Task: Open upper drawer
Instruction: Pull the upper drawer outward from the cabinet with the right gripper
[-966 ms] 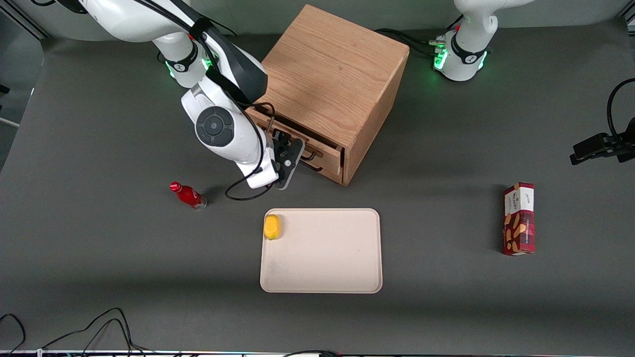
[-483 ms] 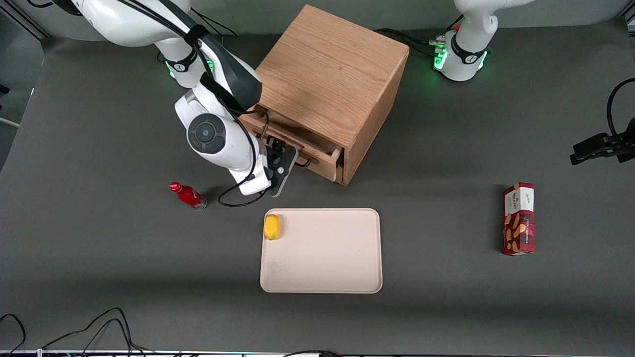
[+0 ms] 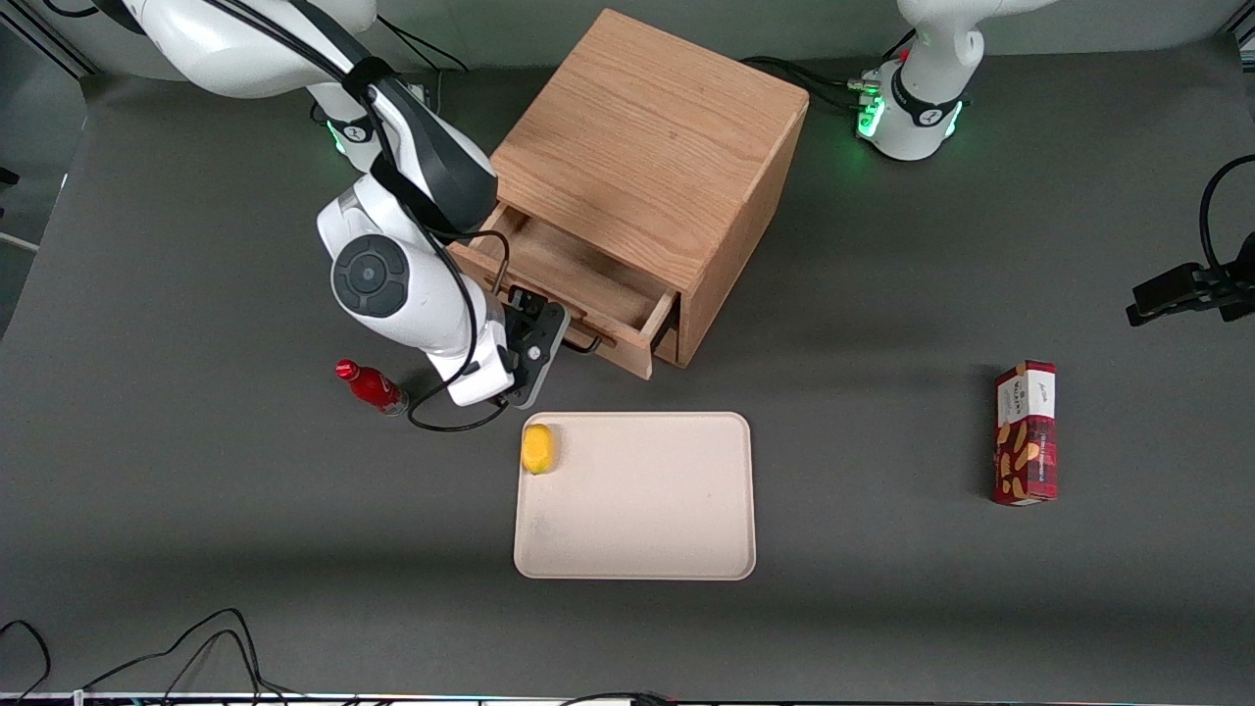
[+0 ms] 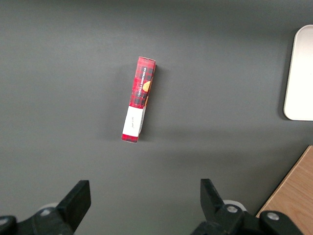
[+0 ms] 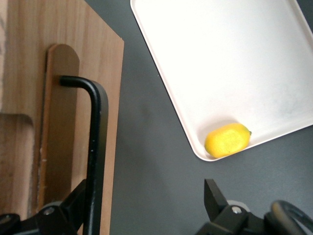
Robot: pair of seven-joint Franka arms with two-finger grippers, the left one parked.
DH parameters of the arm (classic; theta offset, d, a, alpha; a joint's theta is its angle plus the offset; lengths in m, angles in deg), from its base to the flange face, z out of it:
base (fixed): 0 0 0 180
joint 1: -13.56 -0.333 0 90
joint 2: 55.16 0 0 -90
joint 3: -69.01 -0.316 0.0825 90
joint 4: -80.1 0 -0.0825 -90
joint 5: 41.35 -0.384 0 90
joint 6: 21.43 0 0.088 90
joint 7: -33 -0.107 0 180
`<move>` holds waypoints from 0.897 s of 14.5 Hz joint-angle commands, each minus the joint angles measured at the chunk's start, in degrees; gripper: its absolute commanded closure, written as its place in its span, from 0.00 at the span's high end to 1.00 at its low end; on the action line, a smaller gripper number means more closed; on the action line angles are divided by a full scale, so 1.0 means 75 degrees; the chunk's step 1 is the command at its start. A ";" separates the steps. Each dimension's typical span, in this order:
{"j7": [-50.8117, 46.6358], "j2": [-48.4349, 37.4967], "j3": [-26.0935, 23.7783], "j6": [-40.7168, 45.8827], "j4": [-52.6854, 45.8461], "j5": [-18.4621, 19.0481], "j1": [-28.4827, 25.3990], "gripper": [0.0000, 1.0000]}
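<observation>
**A:** Look at that cabinet (image 3: 652, 147), light oak with visible grain, boxy, sitting on the dark matte worktop (image 3: 196, 539). The upper drawer (image 3: 564, 284) stands pulled out from its front, a shallow wooden box open to view.

**B:** And the handle (image 5: 95, 147) is a thin black metal bar with a rounded bend at its end, mounted on a round-ended wooden strip.

**A:** The gripper (image 3: 549, 328) sits right at that bar, just in front of the drawer. The white arm bends down from above, with its round grey joint cap facing us.

**B:** The jaws? One finger (image 5: 73, 203) presses by the bar, the other stands apart. Whether they clamp it, I cannot tell.

**A:** Nearer us lies a smooth cream tray (image 3: 667, 529) with rounded corners, a yellow lemon (image 3: 537, 448) tucked in one corner. A small red bottle (image 3: 373, 386) lies beside the arm.
</observation>
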State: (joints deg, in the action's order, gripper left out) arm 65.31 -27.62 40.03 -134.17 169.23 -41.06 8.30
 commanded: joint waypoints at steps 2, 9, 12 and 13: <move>0.0272 0.0242 0.0055 0.0055 -0.0386 0.0183 0.0138 1.00; 0.0379 0.0733 0.0067 0.0067 -0.0784 0.0323 0.0302 1.00; 0.0402 0.0897 0.0207 0.0067 -0.0972 0.0348 0.0302 1.00; 0.0390 0.0967 0.0312 0.0067 -0.1031 0.0336 0.0291 1.00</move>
State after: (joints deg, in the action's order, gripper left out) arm 67.19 -22.86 41.23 -134.09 164.74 -39.97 10.65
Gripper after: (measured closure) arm 0.000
